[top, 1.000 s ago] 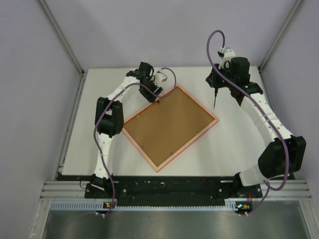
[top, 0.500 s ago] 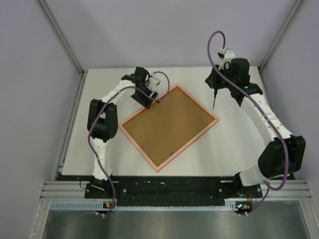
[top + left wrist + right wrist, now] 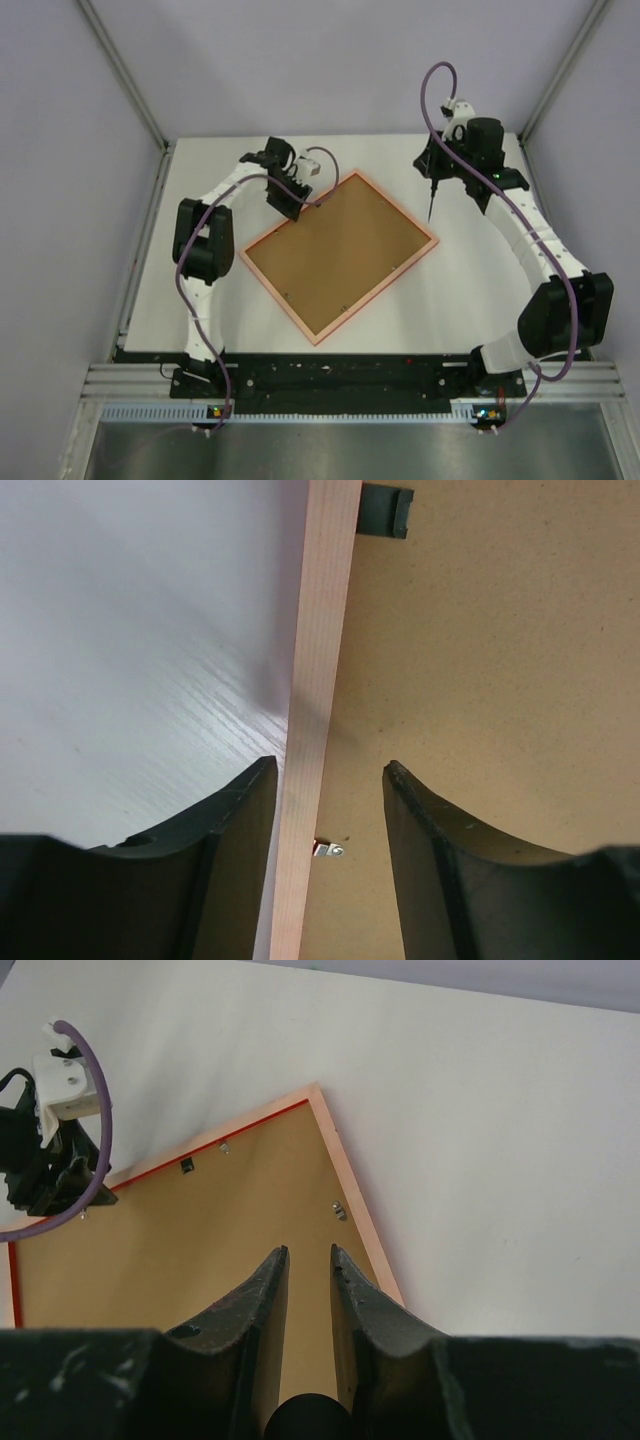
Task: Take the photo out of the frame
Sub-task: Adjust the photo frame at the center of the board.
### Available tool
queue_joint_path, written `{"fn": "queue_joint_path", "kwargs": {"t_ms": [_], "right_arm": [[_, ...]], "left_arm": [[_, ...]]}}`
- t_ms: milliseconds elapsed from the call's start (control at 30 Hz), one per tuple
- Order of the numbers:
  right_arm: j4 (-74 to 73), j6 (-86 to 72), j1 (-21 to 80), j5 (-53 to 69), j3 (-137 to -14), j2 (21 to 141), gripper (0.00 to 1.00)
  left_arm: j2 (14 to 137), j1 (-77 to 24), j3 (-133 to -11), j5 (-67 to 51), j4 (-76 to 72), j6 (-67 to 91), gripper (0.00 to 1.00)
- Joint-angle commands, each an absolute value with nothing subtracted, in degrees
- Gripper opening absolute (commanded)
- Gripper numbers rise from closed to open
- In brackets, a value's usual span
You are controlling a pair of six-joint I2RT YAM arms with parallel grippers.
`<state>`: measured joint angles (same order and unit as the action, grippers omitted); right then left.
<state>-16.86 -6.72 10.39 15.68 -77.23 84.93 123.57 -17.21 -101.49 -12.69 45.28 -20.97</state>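
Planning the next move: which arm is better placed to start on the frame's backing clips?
Left. The left gripper straddles the frame beside a clip; the right gripper hangs raised, holding a thin pointed tool.

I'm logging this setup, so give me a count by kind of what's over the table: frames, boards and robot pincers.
frame: 1
backing board: 1
pincers: 2, the left pincer and the right pincer
Total: 4
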Motion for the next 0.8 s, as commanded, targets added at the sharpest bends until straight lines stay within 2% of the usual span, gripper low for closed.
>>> {"fn": "queue_joint_path", "kwargs": {"t_ms": [0, 300, 433, 500, 533, 567, 600, 767], "right_arm": [[-13.97, -7.91, 8.88, 17.23, -77.08, 83.58, 0.00], [-13.89, -7.91, 8.44, 17.66, -77.08, 83.85, 0.00], [-13.80, -7.91, 8.17, 17.93, -76.99, 84.02, 0.00], [-13.89, -7.91, 8.17, 18.02, -77.08, 84.11, 0.00], [-13.80, -8.00, 8.09, 18.02, -76.99, 84.11, 0.00], [-13.80, -8.09, 8.09, 18.02, -76.99, 84.20, 0.00], [-13.89, -8.17, 8.09, 18.02, -76.99, 84.20, 0.00], [-13.71, -8.52, 7.91, 17.93, -76.90, 84.37, 0.00]], "left_arm": [[125.24, -17.23, -104.59, -16.70, 43.77, -24.52, 0.50], [128.49, -17.23, -107.75, -13.98, 43.59, -26.19, 0.51], [128.67, -17.23, -108.02, -14.85, 43.77, -27.15, 0.48], [128.76, -17.23, -107.93, -15.55, 43.94, -28.03, 0.40], [128.85, -17.23, -107.84, -15.90, 44.12, -28.65, 0.33], [128.85, -17.23, -107.84, -16.43, 44.21, -29.52, 0.13], [128.85, -17.23, -108.02, -16.70, 44.12, -29.97, 0.00], [129.29, -17.23, -108.46, -19.41, 44.47, -34.09, 0.00]]}}
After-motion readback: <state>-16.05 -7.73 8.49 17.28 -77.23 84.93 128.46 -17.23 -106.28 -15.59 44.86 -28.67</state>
